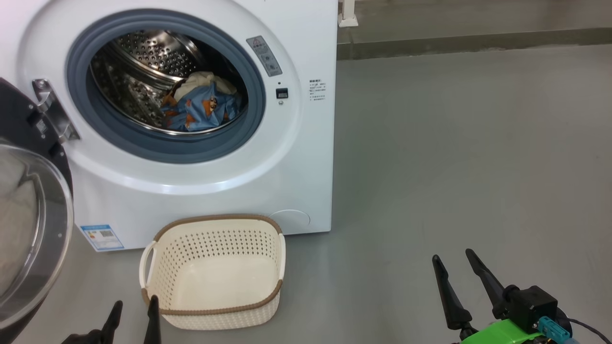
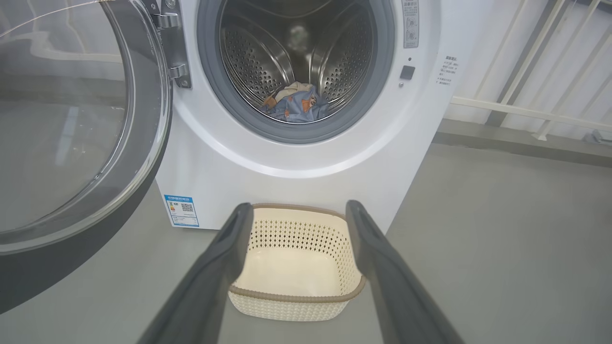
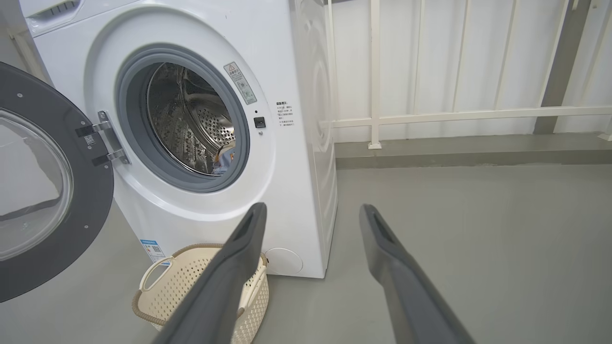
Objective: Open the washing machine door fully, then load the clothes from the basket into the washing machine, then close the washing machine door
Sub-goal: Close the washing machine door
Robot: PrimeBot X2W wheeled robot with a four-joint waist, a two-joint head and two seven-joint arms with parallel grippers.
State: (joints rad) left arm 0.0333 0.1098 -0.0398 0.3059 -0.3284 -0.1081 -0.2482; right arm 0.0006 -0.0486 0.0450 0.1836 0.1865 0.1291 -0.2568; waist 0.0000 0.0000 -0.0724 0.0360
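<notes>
Wide open and gripping nothing, both sets of jaws: left jaws low by the basket (image 1: 210, 246), right jaws over the floor (image 1: 454, 143). Basket empty, just in front of the washing machine (image 1: 296, 157); clothes (image 1: 198, 110) already inside the drum (image 1: 143, 62). Next, shut the washing machine door (image 1: 33, 215), swung out at the left. Push on its far rim, not the glass. Go slow, miss the basket, press till shut.

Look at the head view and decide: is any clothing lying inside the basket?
No, the basket shows only its bare cream floor, while the clothes lie inside the washing machine.
</notes>
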